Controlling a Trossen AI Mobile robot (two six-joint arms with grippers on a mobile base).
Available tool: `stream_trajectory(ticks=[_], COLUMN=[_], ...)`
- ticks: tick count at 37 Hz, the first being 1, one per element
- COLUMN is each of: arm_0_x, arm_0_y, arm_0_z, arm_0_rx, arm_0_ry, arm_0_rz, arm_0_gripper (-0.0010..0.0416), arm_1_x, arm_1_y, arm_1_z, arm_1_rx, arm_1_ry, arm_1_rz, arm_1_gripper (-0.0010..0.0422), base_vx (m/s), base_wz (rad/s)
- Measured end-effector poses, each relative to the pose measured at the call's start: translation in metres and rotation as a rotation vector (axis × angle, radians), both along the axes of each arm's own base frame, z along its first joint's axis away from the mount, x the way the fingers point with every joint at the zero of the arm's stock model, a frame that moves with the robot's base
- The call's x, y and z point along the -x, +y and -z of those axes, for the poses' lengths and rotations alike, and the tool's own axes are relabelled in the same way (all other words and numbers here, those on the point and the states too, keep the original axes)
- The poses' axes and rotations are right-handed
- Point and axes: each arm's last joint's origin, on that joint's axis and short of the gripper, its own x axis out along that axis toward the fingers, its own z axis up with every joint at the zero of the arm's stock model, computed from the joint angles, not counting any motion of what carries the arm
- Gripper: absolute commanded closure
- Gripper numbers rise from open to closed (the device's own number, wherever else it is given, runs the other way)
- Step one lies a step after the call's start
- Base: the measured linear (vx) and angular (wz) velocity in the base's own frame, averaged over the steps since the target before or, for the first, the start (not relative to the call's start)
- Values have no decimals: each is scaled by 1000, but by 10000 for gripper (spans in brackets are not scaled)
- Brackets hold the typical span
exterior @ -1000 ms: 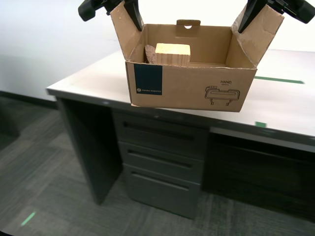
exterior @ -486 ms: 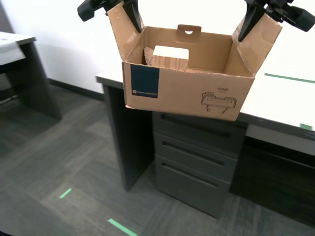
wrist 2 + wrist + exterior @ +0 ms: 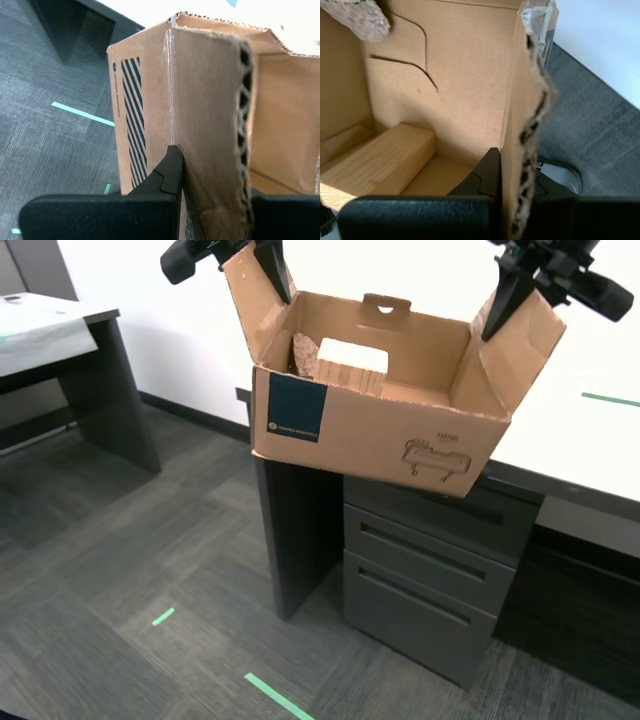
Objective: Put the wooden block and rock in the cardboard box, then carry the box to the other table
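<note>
Cardboard box [image 3: 375, 435] aloft, tilted, holding wooden block [image 3: 350, 365] and rock [image 3: 304, 353]. First end effector [image 3: 512, 187] and second end effector [image 3: 210, 187] each clamped on opposite flaps for carrying.

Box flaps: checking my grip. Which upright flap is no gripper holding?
The rear flap, with the handle cut-out; my first gripper and my second gripper clamp the two side flaps.

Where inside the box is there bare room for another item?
Bare floor runs from the wooden block to the box wall at the exterior view's right. Crowded: the far corner at that view's left, where rock and block sit together.
</note>
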Motion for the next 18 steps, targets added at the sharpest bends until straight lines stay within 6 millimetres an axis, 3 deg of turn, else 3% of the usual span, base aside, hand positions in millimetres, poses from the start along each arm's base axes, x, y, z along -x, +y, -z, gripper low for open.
stream_trajectory(ticks=[8,18], arm_0_x=[-2,-4], arm_0_y=[1,1], arm_0_z=[-17,-22], arm_0_rx=[-1,-10], arm_0_ry=[-7,-12], arm_0_rz=[-1,26], arm_0_gripper=[407,407], arm_1_x=[1,2], arm_1_y=[-1,-1], arm_1_z=[0,1], arm_1_rx=[-7,-21], arm_1_ry=[3,-6], arm_1_rz=[-1,31], arm_1_gripper=[415,414], base_vx=[2,34], base_wz=[202,245])
